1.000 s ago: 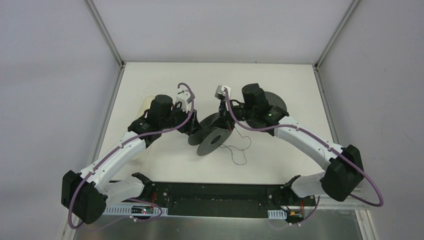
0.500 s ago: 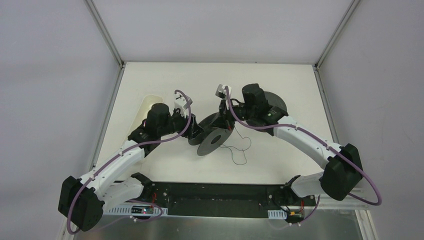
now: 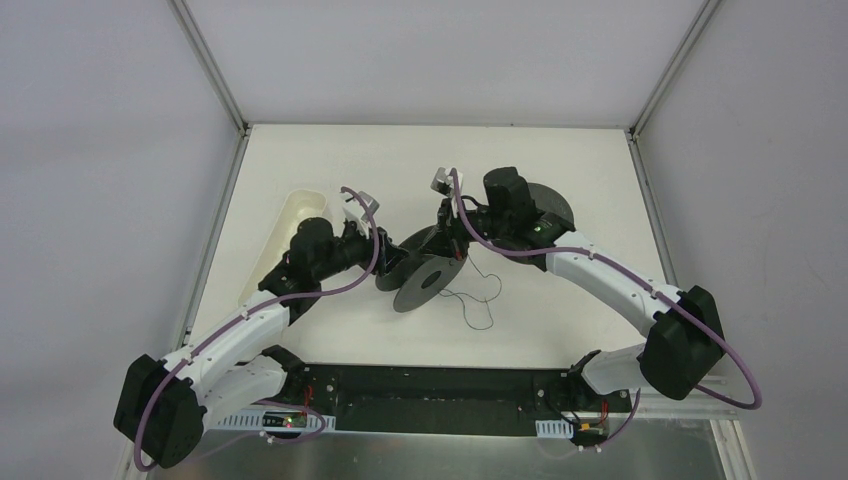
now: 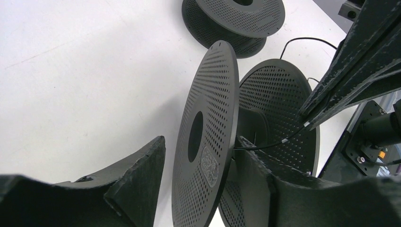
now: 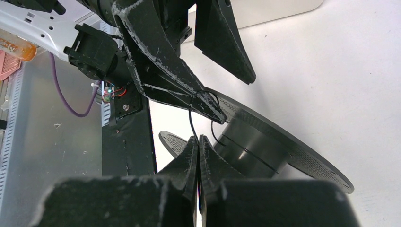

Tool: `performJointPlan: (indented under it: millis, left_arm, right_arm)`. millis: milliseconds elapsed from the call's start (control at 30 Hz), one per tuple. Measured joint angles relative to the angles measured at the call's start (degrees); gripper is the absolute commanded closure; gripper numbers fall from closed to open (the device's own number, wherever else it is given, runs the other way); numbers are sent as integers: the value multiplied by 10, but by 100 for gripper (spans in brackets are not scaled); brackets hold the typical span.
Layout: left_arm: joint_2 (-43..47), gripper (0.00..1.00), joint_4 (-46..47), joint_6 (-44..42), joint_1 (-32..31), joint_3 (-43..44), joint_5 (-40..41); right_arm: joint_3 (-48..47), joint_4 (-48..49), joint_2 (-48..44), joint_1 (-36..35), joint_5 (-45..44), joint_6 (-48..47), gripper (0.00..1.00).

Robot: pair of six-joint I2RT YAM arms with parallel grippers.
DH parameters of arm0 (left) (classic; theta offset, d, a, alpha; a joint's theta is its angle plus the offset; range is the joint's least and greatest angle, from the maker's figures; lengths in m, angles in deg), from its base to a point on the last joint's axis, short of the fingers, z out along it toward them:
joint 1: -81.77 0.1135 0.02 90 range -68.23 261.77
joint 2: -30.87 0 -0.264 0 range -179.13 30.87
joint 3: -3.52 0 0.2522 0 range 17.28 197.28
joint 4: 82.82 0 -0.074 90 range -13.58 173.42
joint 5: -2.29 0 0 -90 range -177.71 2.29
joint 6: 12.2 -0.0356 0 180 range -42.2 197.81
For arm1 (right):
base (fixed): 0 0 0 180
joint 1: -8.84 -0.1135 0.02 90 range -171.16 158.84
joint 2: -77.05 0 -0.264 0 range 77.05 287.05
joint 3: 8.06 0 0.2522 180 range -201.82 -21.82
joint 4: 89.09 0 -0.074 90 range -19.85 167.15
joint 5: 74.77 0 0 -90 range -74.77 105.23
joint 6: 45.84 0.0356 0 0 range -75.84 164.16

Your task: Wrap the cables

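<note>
Over this last second the left arm's wrist swings back and outward, baring more of the white tray (image 3: 285,225) behind it, while the spool (image 3: 425,272) and the right arm hold exactly where they were. We read that as the left side re-angling on the spool for another turn, so the winding looks to be in mid-course. The left pincer (image 4: 199,142) stays at the spool with its jaws parted, astride the nearer perforated flange, one finger outside it and one reaching in toward the hub, with no flat clamp on it. The right pincer (image 5: 198,138) is clenched on the cable (image 5: 190,123), which runs slack from its tips toward the hub just ahead. A loose curly tail lies on the tabletop (image 3: 330,160) beside that pincer, on the side toward the arm bases. The left forearm lies low with the elbow folded, and the right arm reaches in with its wrist above a second, flat-lying spool (image 3: 555,205).
</note>
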Motion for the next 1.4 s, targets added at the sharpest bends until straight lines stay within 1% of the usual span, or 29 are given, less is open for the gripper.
performJointPlan:
  millis: [300, 400, 467, 667, 867, 967, 1067, 1300, 1400]
  left_arm:
    - [-7, 70, 15, -2, -8, 0, 20]
    - [-9, 82, 15, -6, -9, 0, 26]
    - [-9, 86, 15, -9, -13, 0, 26]
    - [-11, 88, 18, -21, -23, 0, 25]
    - [-17, 85, 16, -26, -24, 4, 26]
    - [-30, 95, 15, -29, -27, 9, 26]
    - [-40, 100, 15, -40, -27, 17, 26]
    - [-46, 100, 12, -55, -35, 23, 31]
    - [-49, 100, 6, -56, -39, 28, 40]
  right_arm:
    - [15, 4, 2, 3, 0, 4, 98]
    - [17, 4, 2, 3, -1, 5, 97]
    - [18, 10, 2, 3, -4, 7, 96]
    - [18, 15, 3, 10, -7, 8, 93]
    - [19, 19, 3, 17, -6, 10, 92]
    - [20, 20, 3, 21, -3, 11, 88]
    - [22, 28, 3, 23, -4, 12, 86]
    - [33, 48, -3, 27, -15, 11, 85]
    - [40, 51, -10, 28, -21, 11, 80]
